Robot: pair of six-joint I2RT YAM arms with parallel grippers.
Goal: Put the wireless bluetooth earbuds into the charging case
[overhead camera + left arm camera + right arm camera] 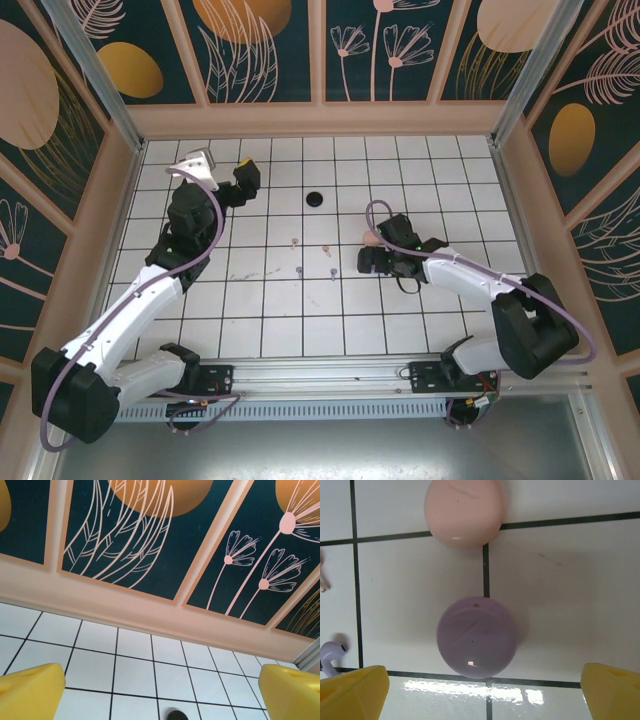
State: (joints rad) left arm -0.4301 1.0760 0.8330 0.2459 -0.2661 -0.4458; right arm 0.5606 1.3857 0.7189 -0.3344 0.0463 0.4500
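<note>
Top external view gave us the tiled table (460, 200) with four earbuds loose near its middle, between the two arms: two pink earbuds (294, 241) in the farther row and two purple earbuds (299, 269) just nearer, all apart from each other. We noted a black round case (315, 198) lying alone farther back. The left gripper (248, 175) sat at the far left, tilted up toward the far wall (150, 540). In the left wrist view its yellow fingertips (30, 690) stood spread wide with nothing between them, so released, and a dark rounded shape (175, 714) showed on the tiles at the bottom edge. The right gripper (372, 258) was just right of the earbuds, low over the table. In the right wrist view we saw its jaws also spread wide and gripping nothing. A purple round case (476, 637) lay shut on the tiles just ahead of the tips, and a pink round case (463, 512) lay beyond it, the two apart. One purple earbud (331, 652) lay at the left edge, just above the left tip. Every earbud we saw lay on the tiles, outside the cases.
</note>
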